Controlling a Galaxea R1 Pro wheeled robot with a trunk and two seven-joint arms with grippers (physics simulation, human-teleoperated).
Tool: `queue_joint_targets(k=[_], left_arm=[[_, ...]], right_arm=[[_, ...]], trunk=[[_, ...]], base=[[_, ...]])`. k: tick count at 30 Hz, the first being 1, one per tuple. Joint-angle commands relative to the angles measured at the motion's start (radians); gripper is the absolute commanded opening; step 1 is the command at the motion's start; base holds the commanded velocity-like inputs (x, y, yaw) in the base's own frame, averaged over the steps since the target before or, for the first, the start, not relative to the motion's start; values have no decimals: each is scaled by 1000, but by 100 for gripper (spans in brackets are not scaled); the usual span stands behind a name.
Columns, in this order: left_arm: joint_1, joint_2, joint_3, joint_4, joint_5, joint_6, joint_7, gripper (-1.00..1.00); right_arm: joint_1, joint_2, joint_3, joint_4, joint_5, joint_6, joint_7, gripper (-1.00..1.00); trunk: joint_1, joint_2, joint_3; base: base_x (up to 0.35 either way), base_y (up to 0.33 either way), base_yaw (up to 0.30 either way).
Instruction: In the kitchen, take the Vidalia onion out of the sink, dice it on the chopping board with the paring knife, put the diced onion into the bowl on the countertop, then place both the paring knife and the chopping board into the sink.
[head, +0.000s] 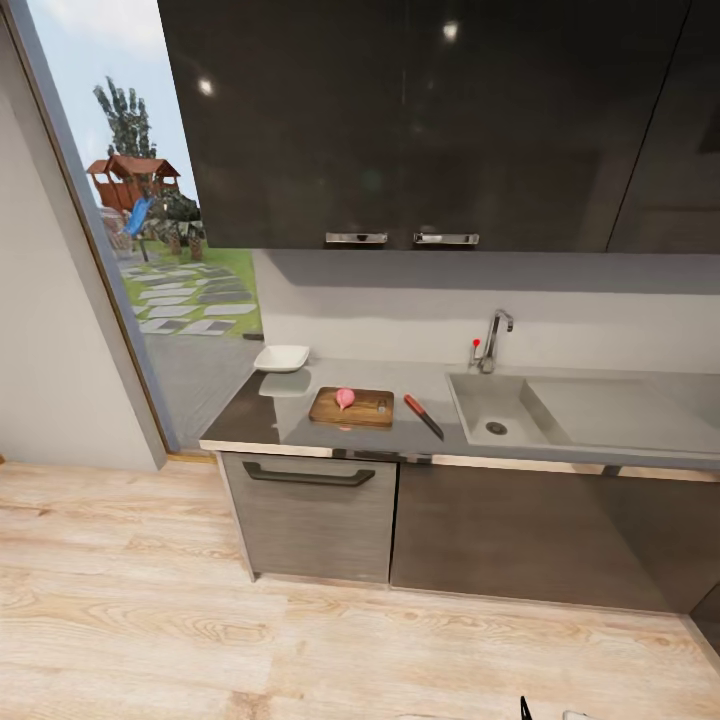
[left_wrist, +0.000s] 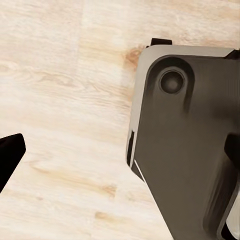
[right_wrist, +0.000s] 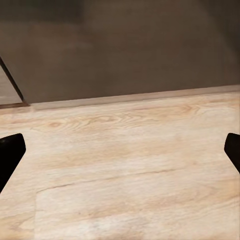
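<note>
Already the Vidalia onion (head: 345, 398) sat whole on the chopping board (head: 352, 408), near the board's middle, rather than in the sink (head: 497, 410), so the first step looked done and the dicing not yet begun. That placement suited the job: the board lay flat on the bench (head: 260, 420) with the paring knife (head: 423, 416) just beside its sink-side end, red handle toward the wall and blade pointing to the front edge, and the white bowl (head: 282, 358) stood behind the board's other end, near the window, close enough for a short transfer of the pieces. The sink basin, with its drain and the chrome tap (head: 493, 342) behind it, appeared empty, ready to take knife and board later. The robot stood well back on the wooden floor (head: 300, 640), so nothing on the bench was within reach. In the right wrist view the right gripper (right_wrist: 120, 150) had its jaws spread wide, a dark fingertip at each side edge, holding nothing, aimed over the floor toward the cabinet base. In the left wrist view the left gripper (left_wrist: 10, 155) showed two dark fingertips, one at each side edge, over floor and the robot's own grey base; those jaws were spread wide. Between robot and bench lay bare floor, with no obstacle in the way; the overhead dark wall cabinets (head: 420, 120) hung well above the work area.
</note>
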Motion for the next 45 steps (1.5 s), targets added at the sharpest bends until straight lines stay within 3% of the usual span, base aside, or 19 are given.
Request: queue_joint_targets(k=[1,18,21,23,25,28,32,36,37,40,42,45], left_arm=[[-2,-1,-8,3,8,-6,0,100],[-1,-2,-8,1,9,-8,-1,100],[-1,-3,-9,0,8,-9,-1,100],[-1,-4,-9,-1,8,-8,-1,100],[-1,-3,-10,-2,7,-8,0,100],[-1,-3,-10,-2,6,-8,0,100],[-1,-2,-10,-4,6,-10,-1,100],[-1,-1,-10,-5,6,-10,-2,100],[-1,0,-10,-5,6,-11,-2,100],[-1,0,-10,-6,6,-10,-3,100],[-1,0,-10,-6,6,-10,-3,100],[-1,0,-10,-5,6,-10,-3,100]], right_arm=[[-1,-1,8,0,-3,-2,-8,100],[-1,-3,7,-2,-1,-3,-14,100],[-2,-6,7,-72,2,26,-53,100],[-2,-9,8,-166,6,93,-109,100],[-2,-15,8,-330,26,257,-212,100],[-2,-32,7,-567,91,498,-334,100],[-6,-39,6,-865,190,757,-426,100],[-42,-41,-1,-1078,248,972,-475,100],[-75,-42,-6,-1136,261,1058,-488,100],[-169,-42,-19,-1201,274,1212,-504,100],[-284,-42,-29,-1224,281,1331,-510,100],[-398,-42,-35,-1228,283,1423,-512,100]], trunk=[[1,-2,-2],[1,-2,-2],[1,-2,-2],[1,-2,-2],[1,-2,-2],[1,-2,-2],[1,-2,-2],[1,-2,-2],[1,-2,-2],[1,-2,-2],[1,-2,-2],[1,-2,-2]], base=[[0,0,0],[0,0,0],[0,0,0],[0,0,0],[0,0,0],[0,0,0],[0,0,0],[0,0,0],[0,0,0],[0,0,0],[0,0,0],[0,0,0]])
